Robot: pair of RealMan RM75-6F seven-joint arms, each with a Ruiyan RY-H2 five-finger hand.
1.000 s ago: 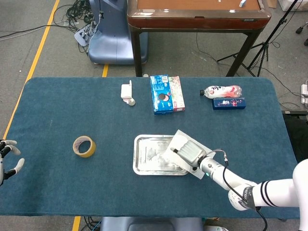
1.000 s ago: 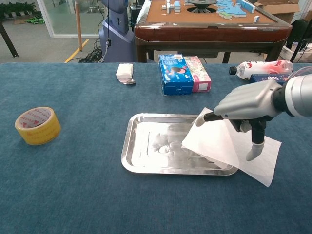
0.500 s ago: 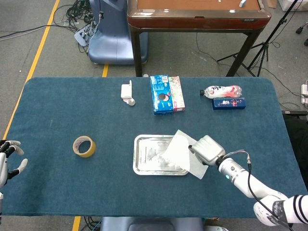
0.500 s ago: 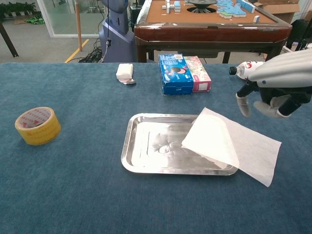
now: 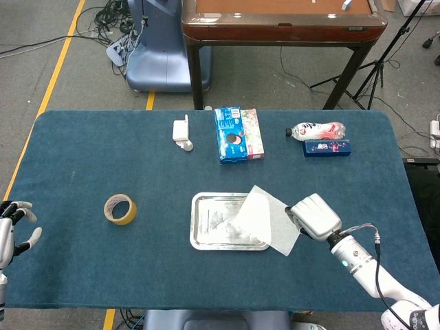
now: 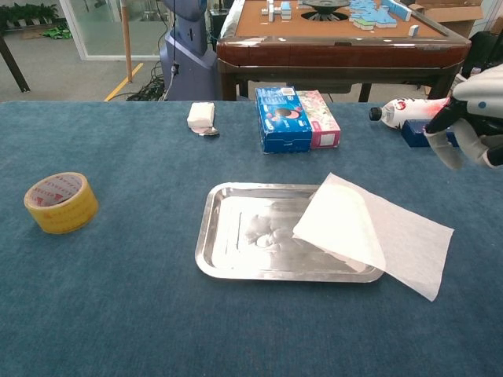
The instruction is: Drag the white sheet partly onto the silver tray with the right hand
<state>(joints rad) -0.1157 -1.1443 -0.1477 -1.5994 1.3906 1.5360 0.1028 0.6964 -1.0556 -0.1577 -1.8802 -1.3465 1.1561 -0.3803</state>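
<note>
Nearest, on the blue counter (image 6: 118,314), lies the white sheet (image 6: 377,236), its left part draped over the right rim of the silver tray (image 6: 228,271) with one corner curling up against the tray's far edge, its right part flat on the cloth. Looks like the drag itself is done, judging by that overlap. Just right of the sheet and slightly overlapping its right corner in the head view hovers the right hand (image 5: 315,216), holding nothing; seen at the right edge of the chest view, with fingers hanging loosely and apart, lifted off the surface. Far over at the left edge of the head view, the left hand (image 5: 12,230) with fingers spread, empty, well apart from everything. Left of the tray, a roll of yellow tape (image 6: 61,202). Farther back, a small white object (image 6: 201,115), a blue box (image 6: 281,118) touching a pink one, and at far right a bottle (image 6: 420,108) lying on its side. Next move probably only a retreat of the right arm, kept high enough not to brush the raised corner and pull the sheet back off.
</note>
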